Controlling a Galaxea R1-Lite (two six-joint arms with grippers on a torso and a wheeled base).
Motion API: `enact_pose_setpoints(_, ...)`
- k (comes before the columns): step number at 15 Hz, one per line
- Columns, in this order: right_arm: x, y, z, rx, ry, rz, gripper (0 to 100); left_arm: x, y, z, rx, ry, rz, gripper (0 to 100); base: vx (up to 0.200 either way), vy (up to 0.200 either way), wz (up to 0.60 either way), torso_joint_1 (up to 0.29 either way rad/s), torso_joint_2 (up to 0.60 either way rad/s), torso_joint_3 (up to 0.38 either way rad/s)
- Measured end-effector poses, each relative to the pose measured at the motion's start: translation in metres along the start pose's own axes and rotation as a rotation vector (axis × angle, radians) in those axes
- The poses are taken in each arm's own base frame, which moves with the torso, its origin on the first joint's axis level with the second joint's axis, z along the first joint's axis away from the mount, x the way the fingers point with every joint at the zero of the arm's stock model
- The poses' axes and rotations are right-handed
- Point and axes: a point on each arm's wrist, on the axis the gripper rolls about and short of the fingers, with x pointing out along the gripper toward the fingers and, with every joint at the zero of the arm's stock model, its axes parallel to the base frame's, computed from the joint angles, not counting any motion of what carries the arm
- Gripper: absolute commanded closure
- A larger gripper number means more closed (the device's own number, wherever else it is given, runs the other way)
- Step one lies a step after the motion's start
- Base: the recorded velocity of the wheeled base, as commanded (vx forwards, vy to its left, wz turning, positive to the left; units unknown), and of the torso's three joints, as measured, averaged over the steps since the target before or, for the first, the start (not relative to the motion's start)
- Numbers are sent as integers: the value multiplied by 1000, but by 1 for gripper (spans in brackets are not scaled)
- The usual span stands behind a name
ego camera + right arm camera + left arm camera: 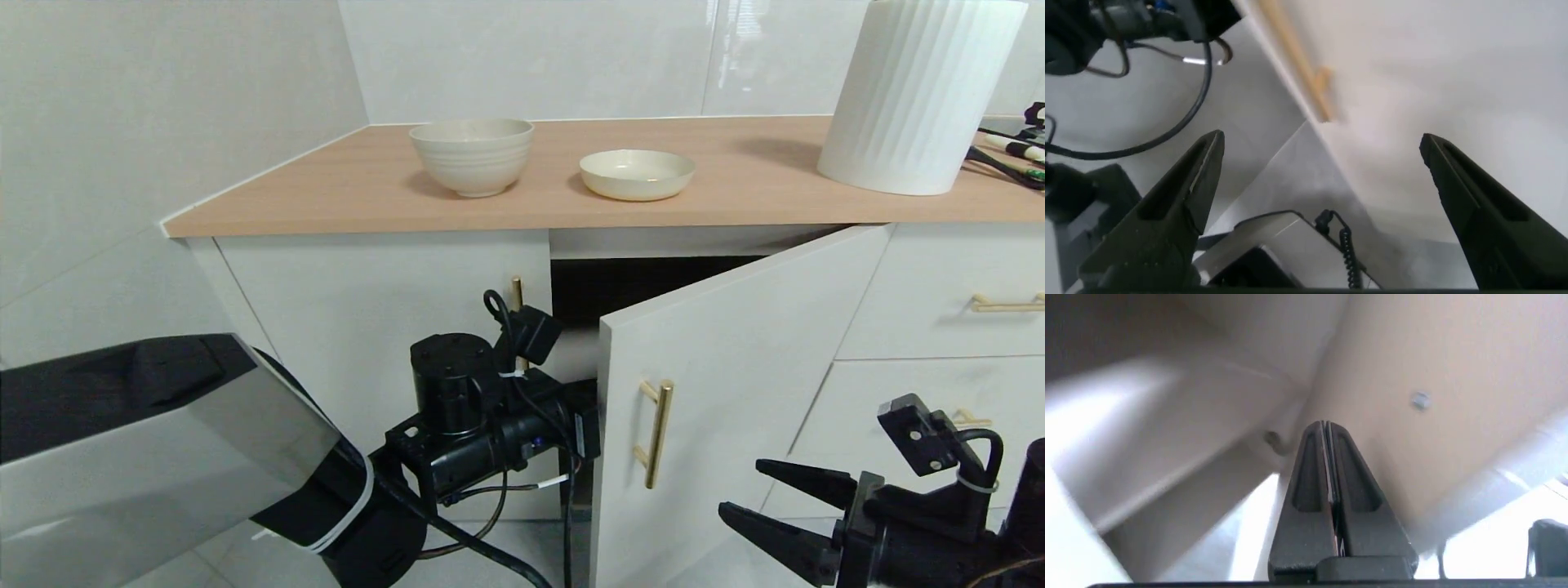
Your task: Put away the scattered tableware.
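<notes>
On the wooden counter stand a cream ribbed bowl and, to its right, a shallow cream dish. Below them a white cabinet door with a gold handle stands ajar. My left gripper is shut with nothing in it, and its tip sits behind the door's inner edge, hidden in the head view. My right gripper hangs open low in front of the door, to the right of the handle. In the right wrist view the right gripper faces the door and the handle.
A tall white ribbed container stands at the counter's right end, with pens beside it. Drawers with gold handles lie right of the door. A tiled wall closes off the left side.
</notes>
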Motion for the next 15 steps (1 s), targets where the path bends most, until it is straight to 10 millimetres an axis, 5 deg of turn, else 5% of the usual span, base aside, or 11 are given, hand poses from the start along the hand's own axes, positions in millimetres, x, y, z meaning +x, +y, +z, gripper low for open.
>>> enact_pose_setpoints(15,-35,19,1,0,23,29,0,21,-30,-8,3,30,-64,100,-13,0,0,0,0,1)
